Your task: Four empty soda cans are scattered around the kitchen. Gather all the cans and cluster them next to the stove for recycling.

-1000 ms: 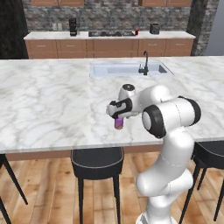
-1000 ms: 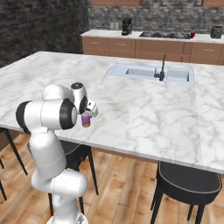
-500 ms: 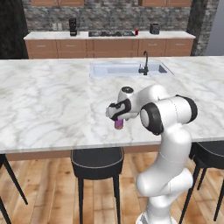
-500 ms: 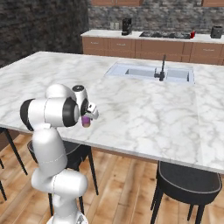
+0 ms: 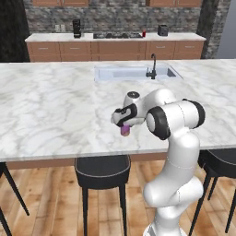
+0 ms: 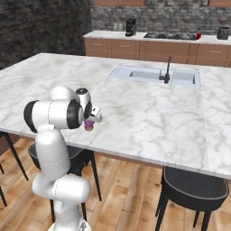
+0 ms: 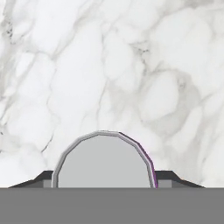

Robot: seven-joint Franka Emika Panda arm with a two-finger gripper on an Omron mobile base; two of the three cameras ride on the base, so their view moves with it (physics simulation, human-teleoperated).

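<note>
Purple soda can [image 5: 125,131] unmoved since before; hand [image 5: 123,123] now seemingly clamps it.

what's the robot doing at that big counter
The white arm is reaching down over the near part of the marble island counter, with its claw set around a purple-pink soda can that stands upright there. In the hand view the can's silver top sits right between the two dark fingertips. The can is not lifted. The stove where the cans should be gathered is on the far back counter, with a dark red can beside it.
</note>
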